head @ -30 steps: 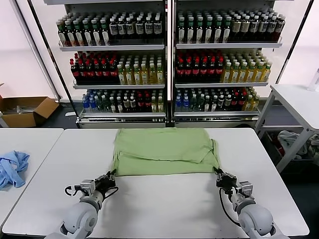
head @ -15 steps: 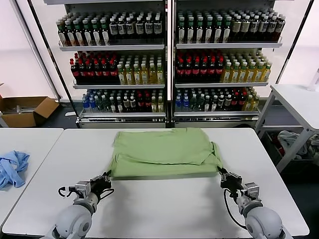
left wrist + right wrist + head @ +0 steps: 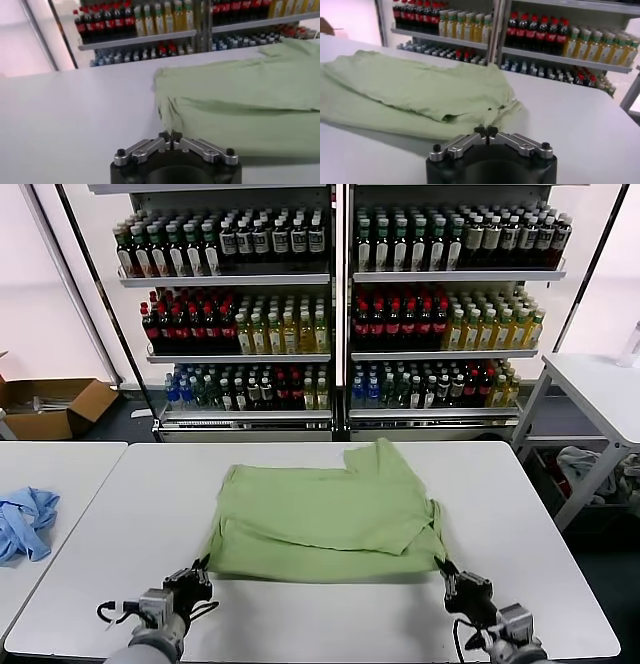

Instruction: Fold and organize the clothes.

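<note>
Green shirt (image 3: 325, 514) lies folded on the table (image 3: 100, 524). Left gripper (image 3: 201, 569) pinches its near-left corner. Right gripper (image 3: 447, 573) pinches the near-right corner.

Shelves: I see bottle racks (image 3: 340, 304) far beyond both claws.
Blue cloth (image 3: 25, 522): left of my left claw.
Box (image 3: 50, 406): far left.

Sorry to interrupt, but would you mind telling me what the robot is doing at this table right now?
It is handling a light green shirt lying partly folded on the white table. The left end effector pinches the shirt's near left corner and the right end effector pinches the near right corner, both shut on the fabric at the table's near side.
</note>
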